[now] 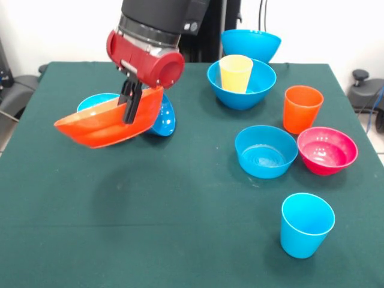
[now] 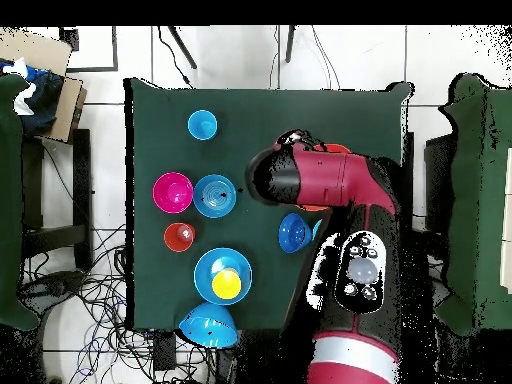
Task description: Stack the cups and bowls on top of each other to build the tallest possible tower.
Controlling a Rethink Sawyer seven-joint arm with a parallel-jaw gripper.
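Gripping the orange bowl above the bench

Clamped on the rim of the wide shallow glossy orange plastic bowl (image 1: 105, 124), the end effector (image 1: 129, 105) holds it tilted above the dark green bench (image 1: 150, 204). Behind it lie two small blue bowls (image 1: 163, 117). A yellow plastic tumbler (image 1: 235, 73) stands inside a large blue bowl (image 1: 242, 90).

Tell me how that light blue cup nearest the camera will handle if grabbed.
The light blue cup looks glossy, so possibly slippery. It tapers toward its base, so a side push may tip it. Standing alone, it seems easy to reach.
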